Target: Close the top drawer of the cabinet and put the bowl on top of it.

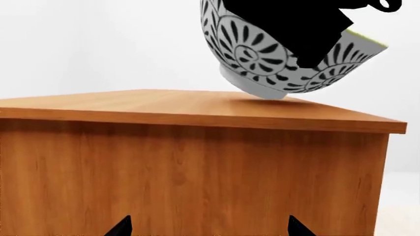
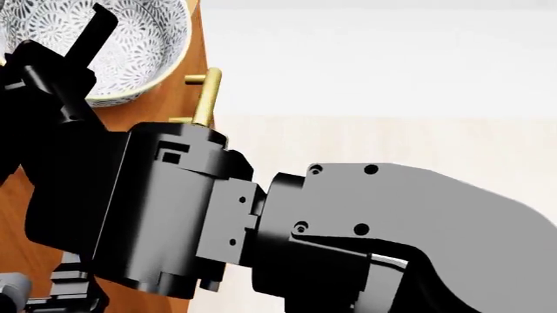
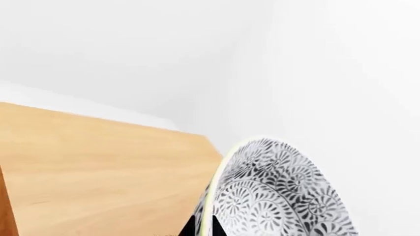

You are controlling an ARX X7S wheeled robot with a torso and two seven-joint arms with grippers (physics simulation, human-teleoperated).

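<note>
The right gripper (image 2: 87, 49) clamps the bowl (image 2: 104, 45) by its rim, one finger (image 2: 94, 29) lying inside against the patterned wall. The left wrist view shows that black gripper (image 1: 308, 29) across the bowl's (image 1: 276, 59) outer wall, the bowl tilted, with its foot just above or barely touching the cabinet (image 1: 196, 105) top; which one, I cannot tell. In the right wrist view the bowl (image 3: 276, 196) sits right at the gripper, with the cabinet's flat top (image 3: 98, 162) beyond it. Just past the bowl, a brass handle (image 2: 206, 96) sticks out from the cabinet's (image 2: 169, 107) front edge. The left gripper (image 1: 210, 228) faces the cabinet's side panel; only its two spread fingertips (image 1: 121, 227) show, holding nothing.
</note>
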